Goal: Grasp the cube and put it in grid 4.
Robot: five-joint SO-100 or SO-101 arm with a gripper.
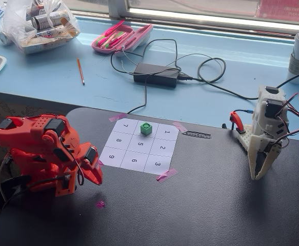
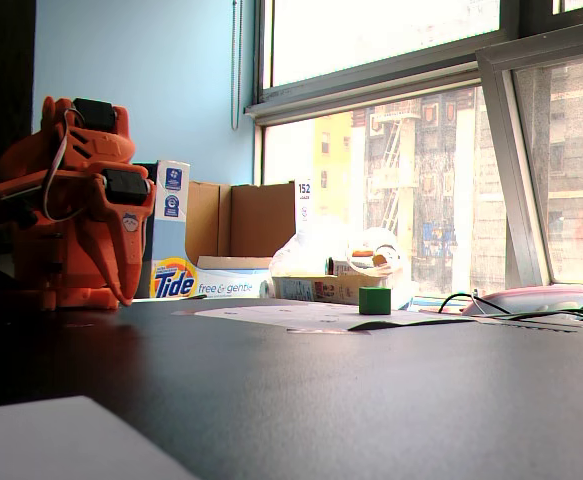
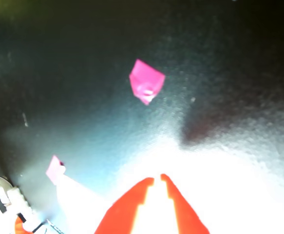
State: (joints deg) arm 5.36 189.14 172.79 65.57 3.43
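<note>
A fixed view from above shows the cube (image 1: 146, 128) sitting on the white grid sheet (image 1: 139, 146), in the middle cell of the far row, between cell 7 and cell 1; it hides that cell's number, so this is probably grid 4 (image 1: 141, 134) itself. In the low fixed view the cube (image 2: 375, 300) stands upright on the sheet's far part. The orange arm (image 1: 41, 151) is folded at the table's left side, well apart from the cube, its pincer (image 1: 95, 177) pointing down near a pink tape scrap (image 1: 100, 204). The wrist view shows the pincer (image 3: 157, 179) tips almost touching, clenched on nothing, over the dark table (image 3: 83, 73) with the scrap (image 3: 146, 87) ahead. The risk I see: a long reach with closed tips could knock the cube across the sheet, or drag the paper.
</note>
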